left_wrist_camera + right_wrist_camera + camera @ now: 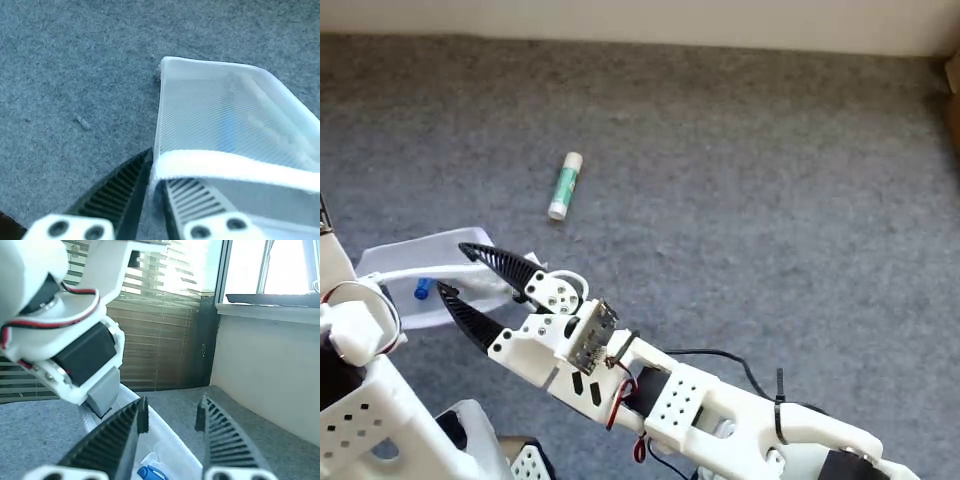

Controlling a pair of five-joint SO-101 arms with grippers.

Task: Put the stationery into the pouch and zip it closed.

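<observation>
The pouch, translucent white mesh, lies at the near left of the grey carpeted table; the left wrist view shows up close the left gripper pinching its white rim. The right gripper hangs at the pouch's mouth with jaws spread (its wrist view looks between them onto a blue item inside). The high view adds a glue stick lying farther off, apart from the pouch; its green label's print is too small to read.

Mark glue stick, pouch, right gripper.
glue stick [564, 186], high view, green middle of barrel.
pouch [215, 115], left wrist view, mesh wall.
right gripper [172, 409], right wrist view, midway between open fingertips.
</observation>
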